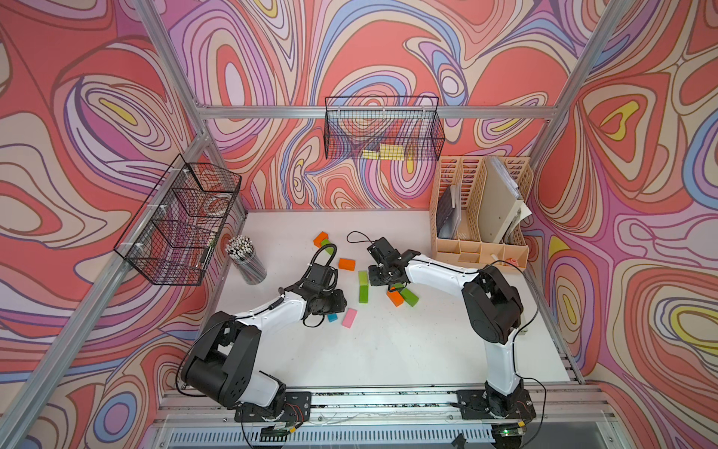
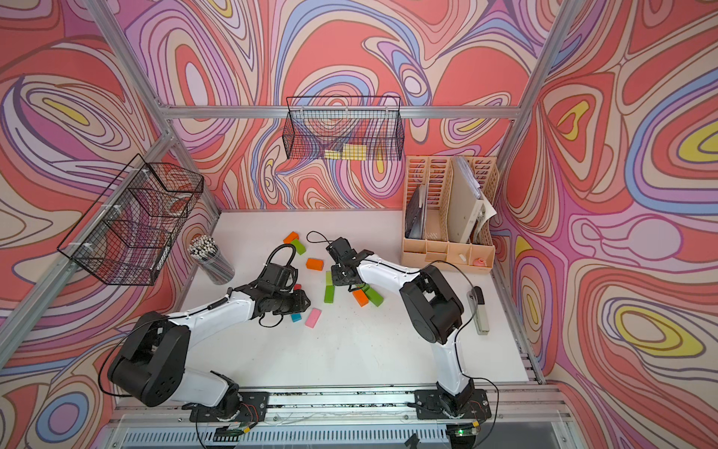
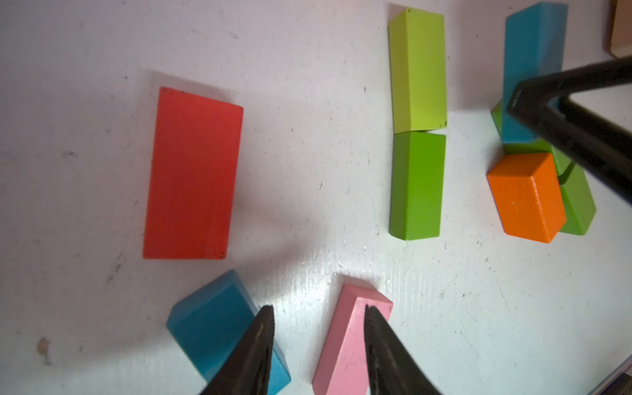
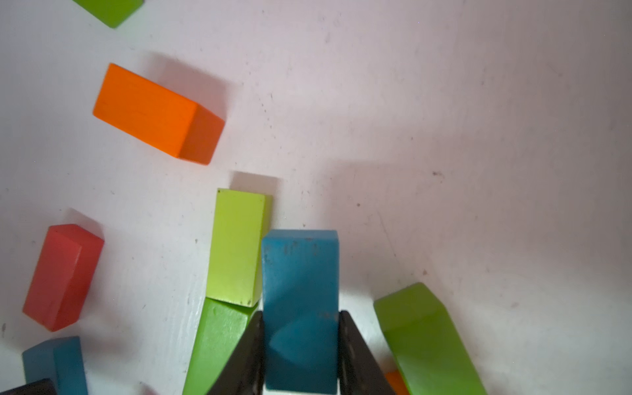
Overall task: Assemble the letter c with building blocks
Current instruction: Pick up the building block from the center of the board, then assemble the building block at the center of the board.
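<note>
My right gripper is shut on a blue block, which stands close beside the light green block. The light green block and a green block lie end to end in a line. Under my right wrist an orange block leans against another green block. My left gripper hangs open over bare table, between a second blue block and a pink block. A red block lies flat ahead of it.
More blocks lie further back: an orange one, then an orange and green pair. A pencil cup stands at the left, a beige desk organiser at the back right, a stapler by the right arm.
</note>
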Robot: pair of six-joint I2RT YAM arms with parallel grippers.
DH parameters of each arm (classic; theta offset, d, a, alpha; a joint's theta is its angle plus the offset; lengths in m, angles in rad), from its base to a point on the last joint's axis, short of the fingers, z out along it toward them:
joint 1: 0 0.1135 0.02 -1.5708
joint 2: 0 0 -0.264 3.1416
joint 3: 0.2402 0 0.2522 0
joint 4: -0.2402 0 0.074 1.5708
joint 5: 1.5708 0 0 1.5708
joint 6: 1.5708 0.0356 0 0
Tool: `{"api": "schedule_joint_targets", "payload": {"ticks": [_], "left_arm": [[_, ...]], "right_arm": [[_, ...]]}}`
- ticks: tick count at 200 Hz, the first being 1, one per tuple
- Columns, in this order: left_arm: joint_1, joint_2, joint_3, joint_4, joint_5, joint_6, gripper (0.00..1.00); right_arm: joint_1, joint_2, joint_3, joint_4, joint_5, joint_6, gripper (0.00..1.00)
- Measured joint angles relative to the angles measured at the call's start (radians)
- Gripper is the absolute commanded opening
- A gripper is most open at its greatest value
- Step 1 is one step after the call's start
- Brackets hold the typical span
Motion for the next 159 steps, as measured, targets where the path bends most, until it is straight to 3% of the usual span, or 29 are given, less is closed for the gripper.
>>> {"api": "schedule_joint_targets", "payload": {"ticks": [105,159], "left_arm": [[0.000,-0.018,-0.015,0.015,0.018,0.000,0.46],[0.000,-0.018,-0.017,0.035,0.031,0.000,0.46]], "right_arm": [[-0.131,0.037,0.179,-0.093,-0.236,-0.779,0.19],[-0.187,0.187,0.351,-0.186,-0.290,-1.039,0.19]]}}
